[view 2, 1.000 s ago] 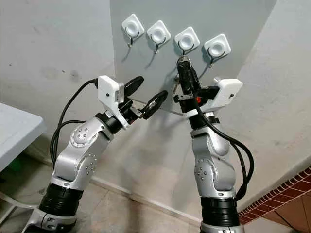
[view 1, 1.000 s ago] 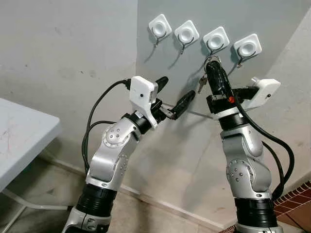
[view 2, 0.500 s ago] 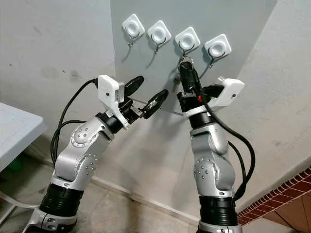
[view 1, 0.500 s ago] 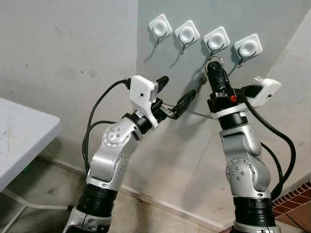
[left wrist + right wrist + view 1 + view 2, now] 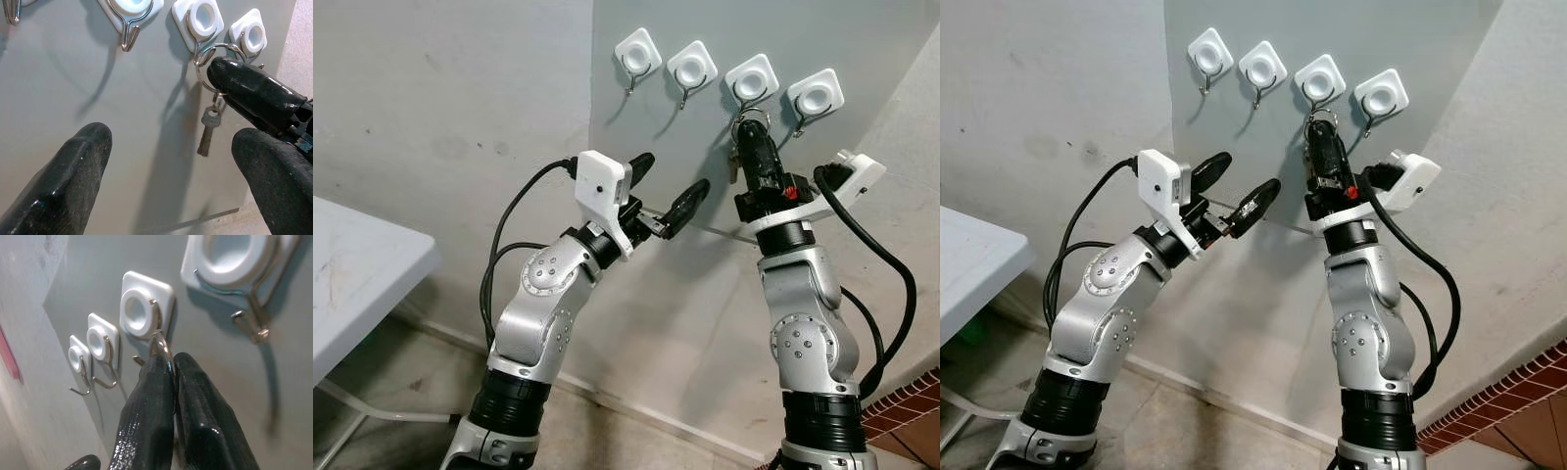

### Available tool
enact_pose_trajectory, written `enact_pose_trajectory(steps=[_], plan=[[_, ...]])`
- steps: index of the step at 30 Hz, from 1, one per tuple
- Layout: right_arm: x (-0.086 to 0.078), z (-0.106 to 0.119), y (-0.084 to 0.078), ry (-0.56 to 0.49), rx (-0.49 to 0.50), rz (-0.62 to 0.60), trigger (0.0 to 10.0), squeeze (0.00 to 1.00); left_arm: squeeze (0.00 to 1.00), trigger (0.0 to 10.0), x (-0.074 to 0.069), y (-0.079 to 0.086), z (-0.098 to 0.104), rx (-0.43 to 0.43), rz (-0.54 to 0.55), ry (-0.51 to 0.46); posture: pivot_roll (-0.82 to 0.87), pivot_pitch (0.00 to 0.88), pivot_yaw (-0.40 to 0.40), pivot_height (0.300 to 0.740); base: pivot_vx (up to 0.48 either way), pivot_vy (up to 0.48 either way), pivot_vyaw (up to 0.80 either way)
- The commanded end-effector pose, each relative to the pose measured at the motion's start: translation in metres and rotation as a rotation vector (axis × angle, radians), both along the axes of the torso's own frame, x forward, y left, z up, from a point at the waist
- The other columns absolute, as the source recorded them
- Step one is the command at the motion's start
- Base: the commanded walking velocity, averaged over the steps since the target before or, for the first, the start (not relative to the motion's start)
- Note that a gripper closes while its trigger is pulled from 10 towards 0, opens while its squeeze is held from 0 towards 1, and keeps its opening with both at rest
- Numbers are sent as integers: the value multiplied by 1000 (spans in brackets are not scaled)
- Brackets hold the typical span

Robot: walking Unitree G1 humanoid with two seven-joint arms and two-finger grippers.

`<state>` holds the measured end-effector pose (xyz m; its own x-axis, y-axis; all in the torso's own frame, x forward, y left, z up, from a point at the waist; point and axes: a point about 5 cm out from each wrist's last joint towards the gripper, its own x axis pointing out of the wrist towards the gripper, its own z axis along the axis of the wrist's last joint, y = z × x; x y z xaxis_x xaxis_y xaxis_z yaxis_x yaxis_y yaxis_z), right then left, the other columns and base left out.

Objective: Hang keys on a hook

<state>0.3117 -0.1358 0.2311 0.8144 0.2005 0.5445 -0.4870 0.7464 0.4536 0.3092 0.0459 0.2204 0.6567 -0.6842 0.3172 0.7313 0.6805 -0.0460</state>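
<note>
So the right gripper [image 5: 171, 377] is up at the grey wall panel [image 5: 705, 117], its two black fingers [image 5: 146, 431] pinched together on a silver metal key ring [image 5: 215, 66]. One small silver key [image 5: 208, 129] dangles from that ring, hanging straight down against the panel. The ring sits right at the wire hook of the third white square adhesive hook [image 5: 751, 78], counting from the robot's left. In the left wrist view the ring looks looped around the bottom of that wire hook, touching it, but I can't tell for sure whether it's fully seated on it or just pressed up against it.

There are four of these white square hooks in a row on the panel; the first [image 5: 636, 49], second [image 5: 692, 65] and fourth [image 5: 816, 94] carry nothing.

The left gripper [image 5: 668, 188] hovers lower down and to the left of the keys, pointed at the panel, its fingers spread wide apart and holding nothing, well clear of the hooks.

Off at the left edge there's the corner of a white folding table [image 5: 362, 274], standing on a tiled floor [image 5: 401, 382].
</note>
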Motion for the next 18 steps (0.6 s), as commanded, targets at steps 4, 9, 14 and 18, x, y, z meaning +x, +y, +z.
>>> enact_pose_trajectory(steps=[4, 9, 14, 18], plan=[[-3, 4, -4, -21, 17, -3, 10000, 1000, 0, 10000, -1, -3, 12, -14, -8, -33, 10, 5, -66, 740, 0, 0, 0], [-3, 3, -4, -15, 28, -5, 10000, 1000, 0, 10000, -1, -3, 13, -15, -5, -32, 10, 4, -65, 740, 0, 0, 0], [-4, 2, -5, -15, 28, -7, 10000, 1000, 0, 10000, 0, -2, 13, -19, -2, -30, 10, 6, -65, 740, 0, 0, 0], [-4, -1, -7, -4, 13, -33, 10000, 1000, 0, 10000, 0, -1, 13, -17, 7, -32, 10, 6, -65, 740, 0, 0, 0]])
